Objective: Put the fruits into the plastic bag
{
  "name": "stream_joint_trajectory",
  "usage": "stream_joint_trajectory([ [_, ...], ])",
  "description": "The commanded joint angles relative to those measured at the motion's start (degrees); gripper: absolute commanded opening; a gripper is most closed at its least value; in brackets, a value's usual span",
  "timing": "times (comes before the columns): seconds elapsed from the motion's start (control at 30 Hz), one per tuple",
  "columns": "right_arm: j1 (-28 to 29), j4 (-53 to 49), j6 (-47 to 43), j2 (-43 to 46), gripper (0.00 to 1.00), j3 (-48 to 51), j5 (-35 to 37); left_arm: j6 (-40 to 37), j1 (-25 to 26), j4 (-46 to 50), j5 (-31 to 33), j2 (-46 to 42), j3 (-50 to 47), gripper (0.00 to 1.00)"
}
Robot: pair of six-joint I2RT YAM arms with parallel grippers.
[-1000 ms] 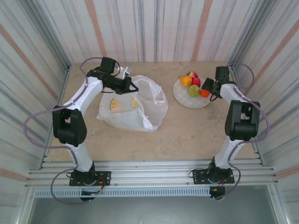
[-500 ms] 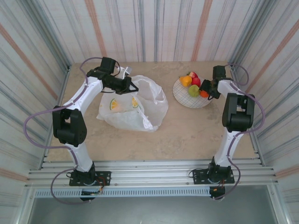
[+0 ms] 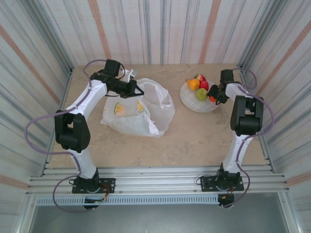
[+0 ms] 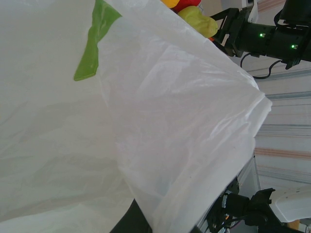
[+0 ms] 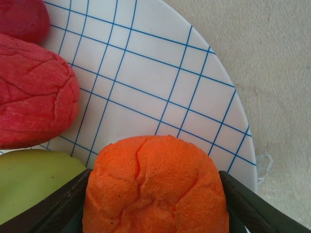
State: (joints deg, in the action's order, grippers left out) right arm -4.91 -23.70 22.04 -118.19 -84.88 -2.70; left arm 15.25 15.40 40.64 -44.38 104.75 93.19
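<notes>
The white plastic bag (image 3: 141, 111), printed with lemon slices, lies left of centre. My left gripper (image 3: 136, 91) is shut on its rim and holds the mouth up. In the left wrist view the bag's film (image 4: 146, 121) drapes over one dark finger (image 4: 127, 222). Several fruits sit on the gridded plate (image 3: 194, 104): an orange one (image 3: 193, 84), two red (image 3: 202, 81) and a green one (image 3: 201, 94). My right gripper (image 3: 214, 94) is shut on another orange fruit (image 5: 155, 165) at the plate's right edge, with fingers (image 5: 58, 206) pressing both its sides.
Striped walls close in the table on three sides, and the right wall is near the right arm. Bare tabletop (image 3: 194, 136) lies between the bag and the plate and in front of both. Beside the held fruit lie a green fruit (image 5: 34, 179) and a red one (image 5: 29, 92).
The right arm's upper links have swung in towards the back wall while its gripper stays at the orange fruit on the plate. The left arm and the bag have not moved.
</notes>
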Motion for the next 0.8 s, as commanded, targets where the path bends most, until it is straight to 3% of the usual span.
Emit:
stream_joint_trajectory([
  [0.0, -0.11, -1.76, -1.03, 1.45, 0.62, -0.98, 0.36, 0.05, 0.07, 0.67, -0.44, -2.60, -0.55, 0.00],
  [0.23, -0.29, -1.24, -0.58, 9.92, 0.60, 2.45, 1.43, 0.05, 0.07, 0.67, -0.40, -2.73, -0.53, 0.00],
  [0.43, 0.79, 3.06, 1.41, 25.08, 0.59, 14.73, -0.74, 0.05, 0.16, 0.66, -0.44, -2.81, -0.55, 0.00],
  [0.6, 4.66, 3.86, 0.14, 37.00, 0.59, 22.33, -1.32, 0.12, 0.16, 0.67, -0.53, -2.75, -0.40, 0.00],
  [0.77, 9.73, 1.68, -1.01, 42.74, 0.59, 24.73, -2.13, -0.03, 0.14, 0.74, -0.27, -2.96, -0.46, 0.00],
])
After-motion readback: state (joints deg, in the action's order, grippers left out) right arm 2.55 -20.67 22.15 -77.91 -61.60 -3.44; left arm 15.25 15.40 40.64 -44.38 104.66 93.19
